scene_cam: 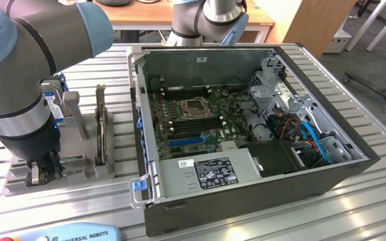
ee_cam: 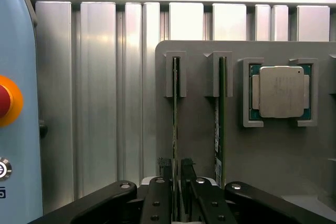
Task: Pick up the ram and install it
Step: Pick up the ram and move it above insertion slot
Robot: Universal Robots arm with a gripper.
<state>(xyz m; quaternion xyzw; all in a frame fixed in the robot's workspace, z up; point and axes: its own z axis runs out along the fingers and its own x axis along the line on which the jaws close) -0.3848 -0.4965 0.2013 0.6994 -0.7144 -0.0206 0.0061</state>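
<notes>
Two green ram sticks stand edge-on in slots of a grey holder plate [ee_cam: 199, 129]. My gripper [ee_cam: 176, 174] is down over the ram [ee_cam: 175, 114] in the slot farther from the processor. One black fingertip [ee_cam: 164, 169] stands on each side of it, with narrow gaps, so the gripper is open and straddles the stick. The other ram stick [ee_cam: 221, 108] stands in the neighbouring slot. In the exterior view the gripper [scene_cam: 44, 173] is low over the holder [scene_cam: 15, 188] at the exterior view's left, beside the open computer case [scene_cam: 313, 175].
A square silver processor [ee_cam: 279, 91] lies in its pocket beside the ram slots. A tall dark card [scene_cam: 100, 128] stands upright in the holder. The motherboard [scene_cam: 193, 113] lies exposed inside the case. A teach pendant [scene_cam: 66, 233] with a red button [ee_cam: 8, 100] lies close by.
</notes>
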